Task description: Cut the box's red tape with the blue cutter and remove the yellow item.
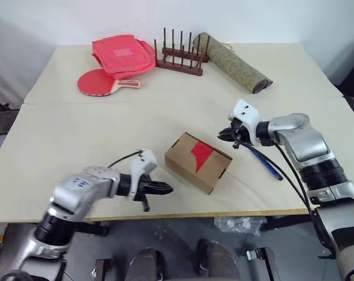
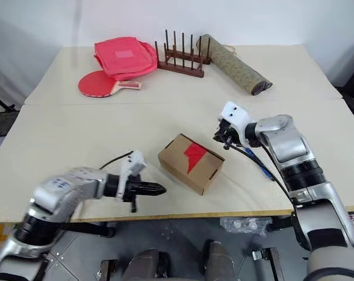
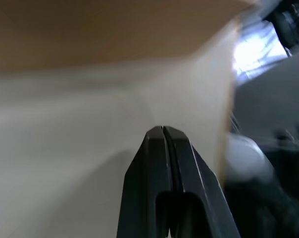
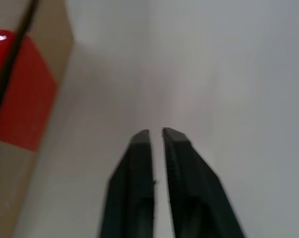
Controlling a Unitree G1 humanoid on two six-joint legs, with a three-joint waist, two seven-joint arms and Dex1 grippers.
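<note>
The box point(image 1: 198, 162) sits sealed near the bench's point(image 1: 77, 134) front edge, between the two grippers, with the red tape point(image 1: 201, 155) across its top seam and down the far side. The left gripper point(image 1: 163, 188) hovers just beside the box's left corner, jaws pressed together and empty. The right gripper point(image 1: 224, 135) hangs above the bench just off the box's far right corner, jaws all but closed on nothing. The blue cutter point(image 1: 266, 163) lies flat behind and below that gripper, under its forearm and cable. The yellow item is presumably inside the box.

The step in hand looks like taking hold of the box. To do it well, the right jaws would need to close in on the box from its far right side. The left jaws could steady the box from its left side.

Open bench spreads left of and beyond the box; the front edge lies close to the box and left gripper, so any pushing should go away from it.
</note>
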